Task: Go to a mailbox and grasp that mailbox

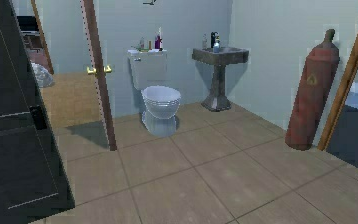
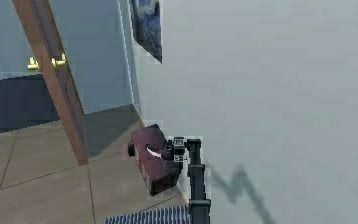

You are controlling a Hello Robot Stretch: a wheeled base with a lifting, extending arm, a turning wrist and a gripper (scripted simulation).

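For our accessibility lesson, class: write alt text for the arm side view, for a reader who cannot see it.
A dark red round-topped box lies on the tan tiled floor beside a pale wall, with the gripper at it on a dark square arm. A brown wooden door stands at the left.

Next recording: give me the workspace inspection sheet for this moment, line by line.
surface: tan tiled floor.
job's things: dark red box-like thing, maybe the mailbox, on the floor by the pale wall.
clutter: bottles on the tank of the toilet; tall red cylinder near the forward view's right.
grippers: gripper at the dark red box-like thing; cannot tell whether it holds anything.
cables: nothing seen.
surroundings: pedestal sink, brown door, wall picture.
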